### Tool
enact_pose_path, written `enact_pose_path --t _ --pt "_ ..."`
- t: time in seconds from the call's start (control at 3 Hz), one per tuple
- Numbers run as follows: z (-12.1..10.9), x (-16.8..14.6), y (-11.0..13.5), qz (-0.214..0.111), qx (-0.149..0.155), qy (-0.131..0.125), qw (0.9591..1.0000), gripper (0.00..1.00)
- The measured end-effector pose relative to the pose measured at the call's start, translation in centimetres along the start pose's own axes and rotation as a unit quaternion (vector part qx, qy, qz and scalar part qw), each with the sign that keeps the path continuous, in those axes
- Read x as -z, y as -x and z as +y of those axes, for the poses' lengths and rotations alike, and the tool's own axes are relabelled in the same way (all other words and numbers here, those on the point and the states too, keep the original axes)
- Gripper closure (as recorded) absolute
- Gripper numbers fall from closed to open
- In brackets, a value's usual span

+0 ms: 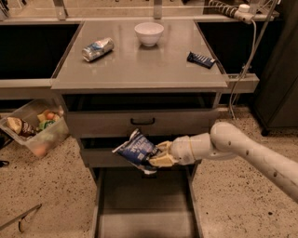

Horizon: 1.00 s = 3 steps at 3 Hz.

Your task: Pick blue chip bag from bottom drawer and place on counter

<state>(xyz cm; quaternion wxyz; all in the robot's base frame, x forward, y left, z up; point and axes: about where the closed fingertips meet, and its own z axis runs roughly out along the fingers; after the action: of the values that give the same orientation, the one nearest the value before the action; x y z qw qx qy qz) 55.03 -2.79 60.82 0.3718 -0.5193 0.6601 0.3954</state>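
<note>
The blue chip bag (136, 150), dark navy foil with white lettering, hangs in the air in front of the middle drawer front. My gripper (156, 157) is shut on its right edge, the white arm reaching in from the right. Below it the bottom drawer (144, 204) stands pulled out, its flat grey floor bare. The counter (139, 58) is the grey top of the cabinet, above and behind the bag.
On the counter lie a crushed silver-blue can (98, 49), a white bowl (149, 33) and a small dark-blue wrapped bar (201, 59). A clear bin of snacks (32, 130) sits on the floor at left. A cable and power strip (242, 8) hang at back right.
</note>
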Motion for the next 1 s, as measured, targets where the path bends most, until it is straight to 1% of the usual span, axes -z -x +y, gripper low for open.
enact_pose_path --t 0.33,0.67,1.0 --pt "-0.3 2.3 4.7 -0.003 0.016 -0.006 0.9998 1.0" --pt "-0.3 2.3 4.7 -0.003 0.016 -0.006 0.9998 1.0" --pt "1.1 3.3 8.0 -0.014 0.035 0.012 0.9992 1.0"
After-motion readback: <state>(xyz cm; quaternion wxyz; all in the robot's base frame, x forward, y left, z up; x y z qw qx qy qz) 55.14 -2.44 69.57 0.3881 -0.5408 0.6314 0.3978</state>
